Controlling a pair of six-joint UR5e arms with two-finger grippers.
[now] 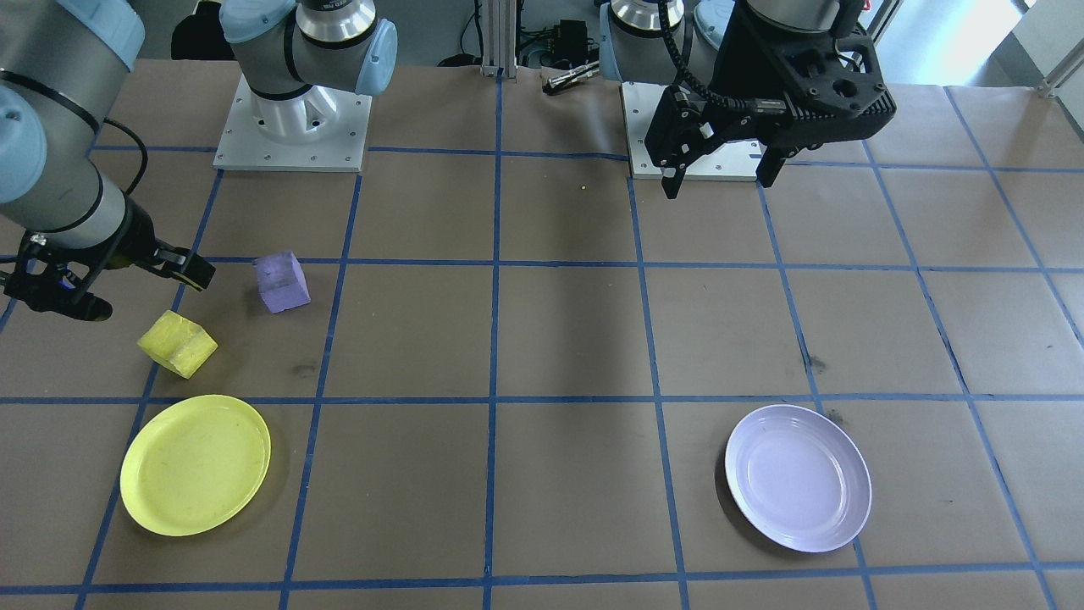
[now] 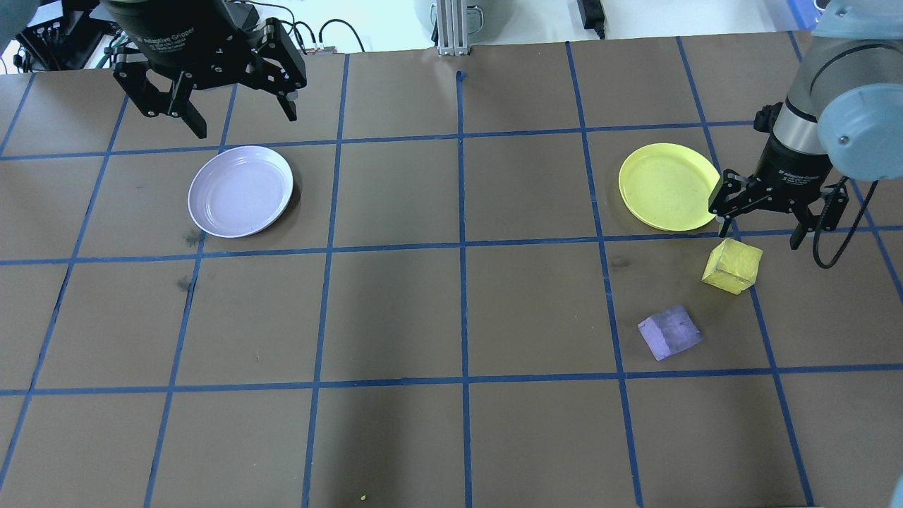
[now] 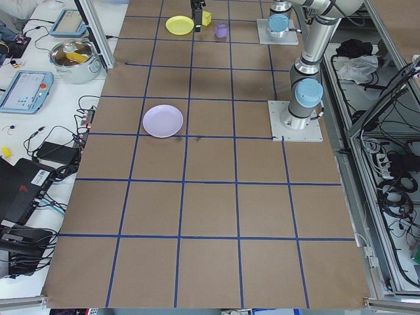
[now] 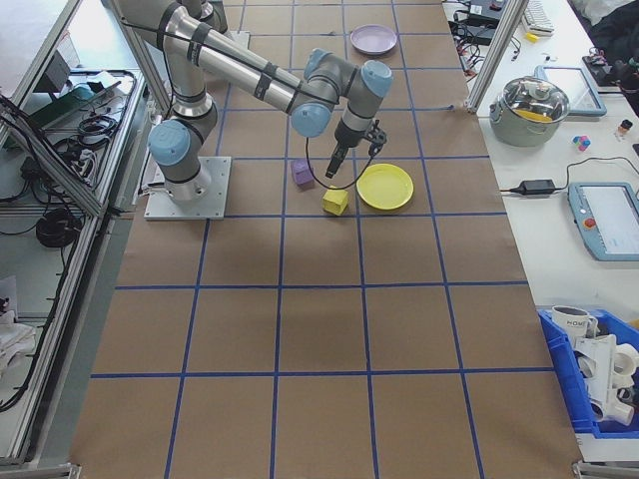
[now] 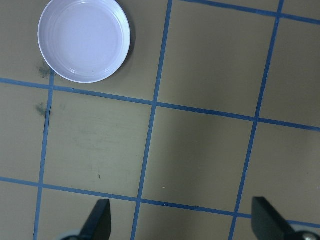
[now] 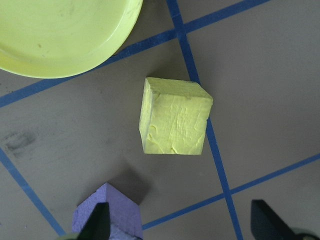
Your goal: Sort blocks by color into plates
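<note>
Nothing is sorted yet: both blocks lie on the table paper and both plates are bare. Your yellow block sits on a blue tape line just beside the yellow plate, apart from its rim. The purple block lies a little further from that plate, near the yellow block but not touching it, and well apart from the lavender plate, which is across the table on the robot's left side.

Your right gripper hangs above the table between the yellow plate's edge and the yellow block, fingers spread wide and holding nothing. Its wrist view looks straight down on the yellow block, with the plate's rim in the top corner and a corner of the purple block at the bottom by one fingertip. From that framing, I'd judge the yellow block is the first pick, and the short hop to its plate should be the easy half.

Your left gripper is parked high beyond the lavender plate, fingers also spread and empty; its wrist view shows only that plate and bare grid.

So both moves remain. The purple block is the longer job: it lies on the right arm's side, so you'll likely need a long carry or a hand-over to reach its plate.
</note>
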